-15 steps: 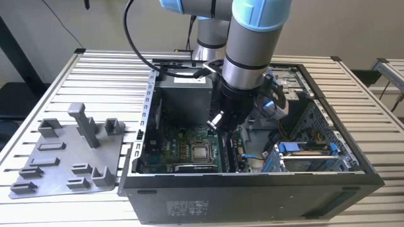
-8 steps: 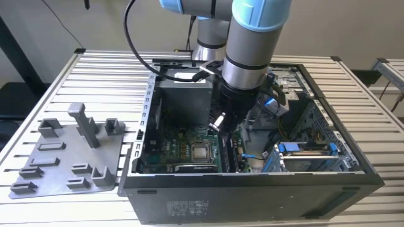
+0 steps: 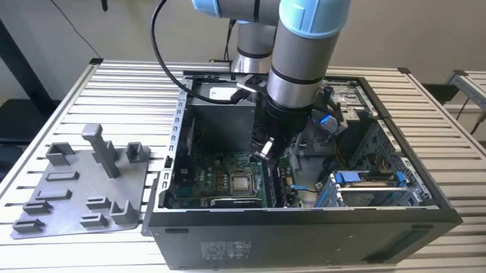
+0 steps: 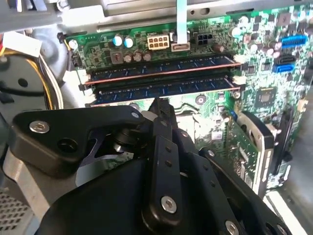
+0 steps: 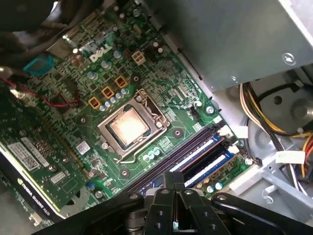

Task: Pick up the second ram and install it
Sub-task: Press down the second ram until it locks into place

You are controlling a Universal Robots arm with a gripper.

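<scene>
1. The black tool [image 3: 265,152] on the grey-and-blue robot arm [image 3: 300,57] reaches down into the open black computer case [image 3: 304,227], which lies on the slatted metal tabletop [image 3: 114,96].
2. In the second wrist view, the tool's tip [image 4: 159,105] sits directly above the nearer of two thin dark memory strips, the second ram [image 4: 161,90], which stands in its slot on the green motherboard [image 4: 259,73].
3. The first ram strip [image 4: 156,68] sits parallel, just beside it.
4. The tool is pressed together, holding nothing.
5. The first wrist view shows the square metal processor socket [image 5: 129,127] near the memory slots [image 5: 195,156].
6. A grey plastic fixture tray [image 3: 76,187] lies on the tabletop at the exterior view's left.
</scene>
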